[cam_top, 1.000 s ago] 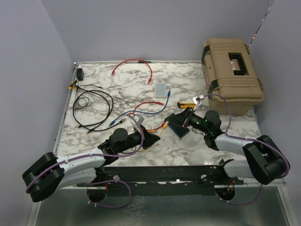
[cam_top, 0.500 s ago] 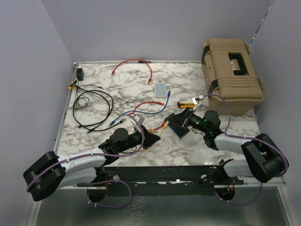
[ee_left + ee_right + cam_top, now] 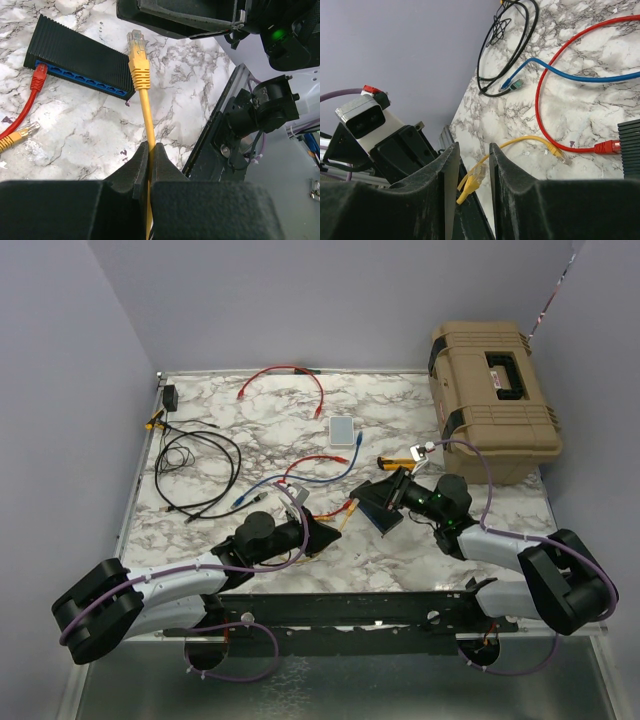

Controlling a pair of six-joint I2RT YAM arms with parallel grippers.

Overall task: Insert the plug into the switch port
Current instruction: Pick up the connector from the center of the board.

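The switch [image 3: 75,59] is a flat black ribbed box with a row of blue ports, lying on the marble. A red plug [image 3: 39,77] sits in its end port. My left gripper [image 3: 149,148] is shut on a yellow cable [image 3: 146,112], so the yellow plug [image 3: 137,49] sticks up beyond the switch's near corner, clear of the ports. My right gripper [image 3: 470,160] is open, and the yellow plug [image 3: 476,176] shows through its gap without touching the fingers. In the top view both grippers meet by the switch [image 3: 376,508]. Its edge [image 3: 631,147] shows in the right wrist view.
The yellow cable's other plug [image 3: 556,151] lies loose beside the red cable [image 3: 555,100]. A blue cable [image 3: 580,75] and a black cable coil [image 3: 195,465] lie left of centre. A tan case [image 3: 495,390] stands back right. A grey-white box [image 3: 342,430] and a black adapter [image 3: 170,397] sit further back.
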